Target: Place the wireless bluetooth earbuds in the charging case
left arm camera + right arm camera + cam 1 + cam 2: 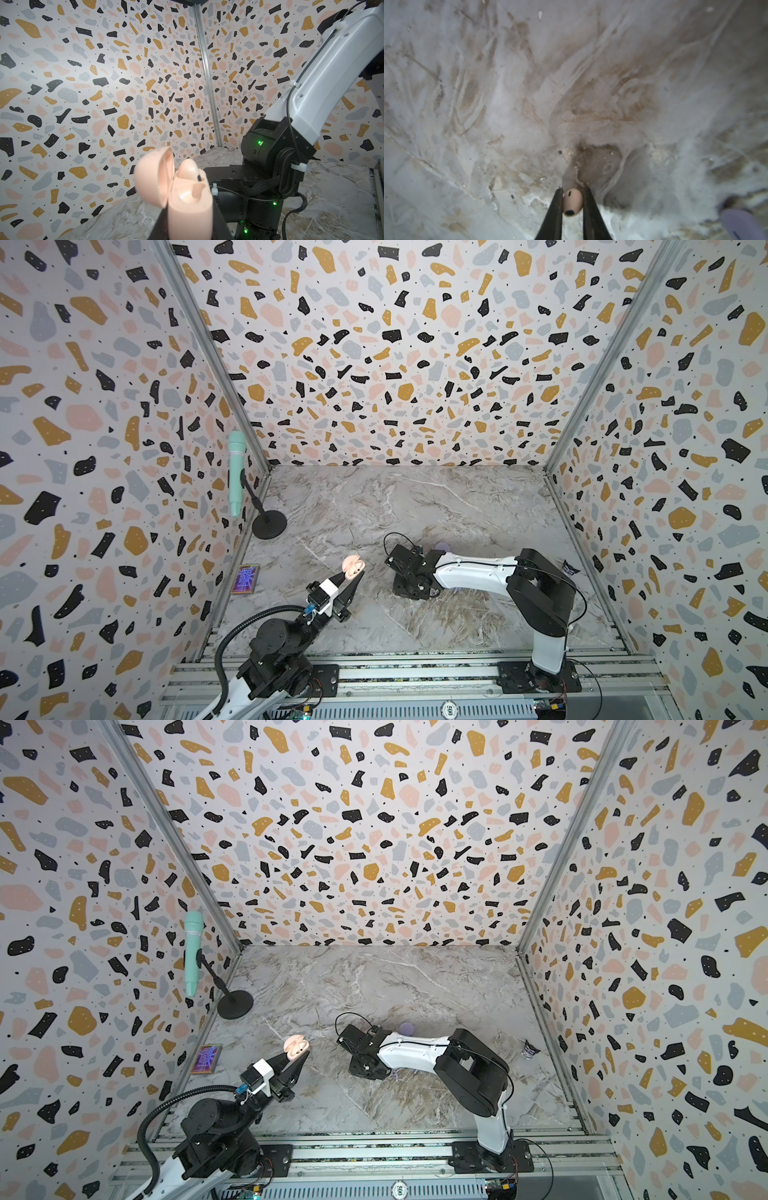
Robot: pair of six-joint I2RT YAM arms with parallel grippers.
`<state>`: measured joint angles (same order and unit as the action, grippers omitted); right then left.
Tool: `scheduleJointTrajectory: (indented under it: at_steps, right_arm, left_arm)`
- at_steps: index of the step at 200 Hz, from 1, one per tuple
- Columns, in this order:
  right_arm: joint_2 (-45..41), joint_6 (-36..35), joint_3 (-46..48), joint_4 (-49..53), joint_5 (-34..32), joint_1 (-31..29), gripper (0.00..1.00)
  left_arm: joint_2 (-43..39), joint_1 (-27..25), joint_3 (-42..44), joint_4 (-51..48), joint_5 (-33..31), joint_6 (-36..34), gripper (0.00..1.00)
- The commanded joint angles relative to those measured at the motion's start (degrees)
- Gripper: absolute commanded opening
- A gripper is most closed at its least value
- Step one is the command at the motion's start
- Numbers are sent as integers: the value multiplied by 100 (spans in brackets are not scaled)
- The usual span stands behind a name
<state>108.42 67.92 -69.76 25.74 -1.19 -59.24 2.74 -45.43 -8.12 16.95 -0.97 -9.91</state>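
Note:
My left gripper (351, 577) (189, 228) is shut on the pale pink charging case (353, 566) (296, 1045) (190, 204) and holds it above the marble table. The case's lid stands open, and one pink earbud (187, 169) sits in it beside an empty socket. In the right wrist view my right gripper (573, 190) is shut on a second pink earbud (572, 202) close to the table; I cannot tell whether it touches. Both top views hide those fingers under the right arm's wrist (409, 572) (365, 1050), to the right of the case.
A lavender round case (441, 547) (406, 1028) peeks out behind the right arm. A lavender piece (737, 222) lies at the frame edge. A teal microphone (237, 472) on a black stand (269, 524), a purple card (245, 578) and a dark wrapper (567, 566) lie near the walls.

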Motion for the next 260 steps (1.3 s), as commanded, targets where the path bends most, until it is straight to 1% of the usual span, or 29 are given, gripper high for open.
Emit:
scheduleJointTrajectory:
  at_steps: [1,37,63,111,140,159,187,204,212,227,244,260]
  right_arm:
    - [12,-526,152,56,26,9,15]
    - [-438,-1042,403,-164,-373,9,15]
    - [-816,-1330,621,-358,-686,9,16]
    - [-1397,-1782,920,-638,-882,0,16]
    - [-1633,-1940,1084,-691,-973,-8,16]
    - [-1782,-2000,1211,-733,-1032,-29,16]
    - [-1955,-2065,1365,-785,-1066,-93,16]
    - [-2080,-2080,1414,-759,-1211,-157,16]
    - [-2144,-2089,1443,-738,-1281,-187,16]
    - [-2257,-2098,1465,-707,-1356,-227,16]
    - [-2388,-2131,1511,-703,-1430,-274,16]
    - [-2509,-2158,1511,-660,-1580,-345,16]
  left_arm:
    - [-8,8,51,212,-4,-68,0]
    - [77,8,39,195,18,-29,0]
    - [277,8,-27,225,126,192,0]
    - [1051,4,-353,405,703,680,0]
    - [1593,-1,-564,519,933,1522,0]
    - [1675,-18,-515,720,964,2350,0]
    - [1486,-164,-150,996,406,3024,0]
    - [1411,-275,66,1076,-187,3381,0]
    - [1396,-325,195,1198,-328,3501,0]
    - [1420,-449,352,1207,-579,3472,0]
    - [1468,-616,500,1066,-1228,3430,0]
    - [1548,-814,645,1211,-1611,3144,0]
